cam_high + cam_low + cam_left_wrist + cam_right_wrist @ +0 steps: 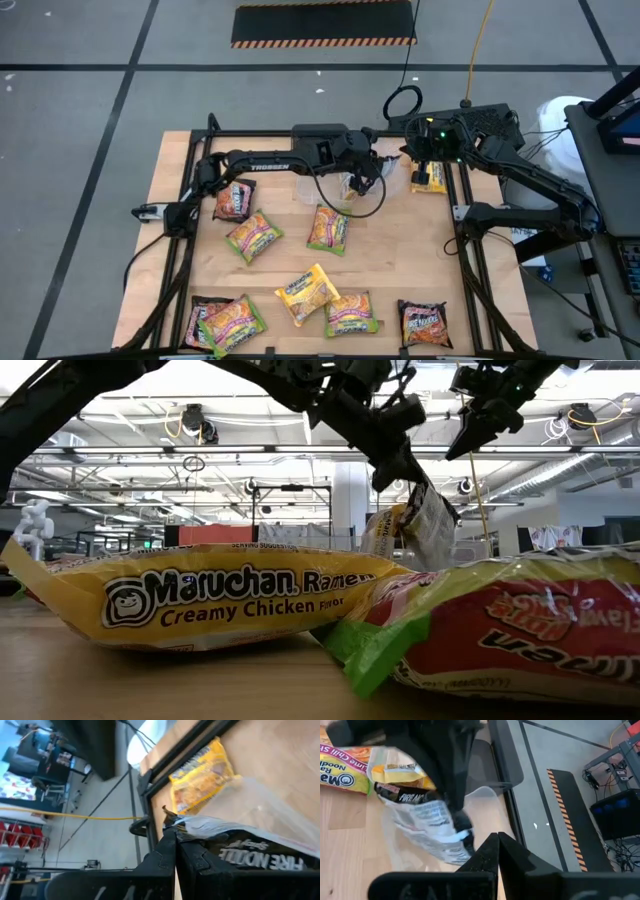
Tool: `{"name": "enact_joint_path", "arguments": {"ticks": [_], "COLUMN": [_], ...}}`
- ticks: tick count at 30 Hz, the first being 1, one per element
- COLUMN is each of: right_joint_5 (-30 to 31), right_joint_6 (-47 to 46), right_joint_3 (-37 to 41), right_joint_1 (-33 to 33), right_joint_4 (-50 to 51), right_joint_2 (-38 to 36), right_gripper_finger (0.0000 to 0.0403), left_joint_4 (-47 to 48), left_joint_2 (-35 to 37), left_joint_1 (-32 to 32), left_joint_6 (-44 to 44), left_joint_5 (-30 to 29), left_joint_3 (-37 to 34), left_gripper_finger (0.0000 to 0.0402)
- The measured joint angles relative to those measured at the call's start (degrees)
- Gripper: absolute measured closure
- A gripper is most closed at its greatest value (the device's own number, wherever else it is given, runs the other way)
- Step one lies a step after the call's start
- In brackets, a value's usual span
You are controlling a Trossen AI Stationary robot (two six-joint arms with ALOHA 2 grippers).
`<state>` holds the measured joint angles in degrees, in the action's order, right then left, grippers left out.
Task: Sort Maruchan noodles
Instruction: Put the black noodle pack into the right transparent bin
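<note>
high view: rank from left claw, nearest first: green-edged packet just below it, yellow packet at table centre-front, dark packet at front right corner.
From the left claw, shut on a packet:
1. Green-edged packet, just in front of it, mid-table.
2. Yellow packet, centre, toward the front.
3. Dark packet, front right corner.

Grey floor with dark lines, a hazard-striped mat, and seemingly fluorescent ceiling lights.
</note>
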<state>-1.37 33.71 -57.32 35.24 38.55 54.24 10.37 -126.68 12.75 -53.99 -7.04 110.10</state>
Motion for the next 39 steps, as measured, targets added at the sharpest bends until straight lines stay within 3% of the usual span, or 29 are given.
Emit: {"name": "enact_joint_path", "arguments": {"ticks": [9,17,29,39], "right_joint_5": [0.0,0.1,0.1,0.2], "right_joint_6": [-1.1,-2.8,-2.9,-3.0], "right_joint_3": [0.0,0.0,0.0,0.0], "right_joint_1": [0.0,0.0,0.0,0.0], "right_joint_4": [-0.6,-0.6,-0.6,1.7], "right_joint_2": [0.0,0.0,0.0,0.0], "right_gripper_finger": [0.0403,0.0393,0.0339,0.0332], "left_joint_4": [-0.7,-7.9,-5.1,-1.7], "left_joint_2": [-0.6,-0.6,-0.8,-4.0], "left_joint_1": [-0.4,-0.4,-0.4,-2.3], "left_joint_6": [-8.1,-11.1,-6.9,-9.4], "left_joint_5": [-0.3,-0.1,4.7,4.6], "left_joint_3": [0.0,0.0,0.0,0.0], "left_gripper_finger": [0.0401,0.0401,0.0401,0.0401]}}
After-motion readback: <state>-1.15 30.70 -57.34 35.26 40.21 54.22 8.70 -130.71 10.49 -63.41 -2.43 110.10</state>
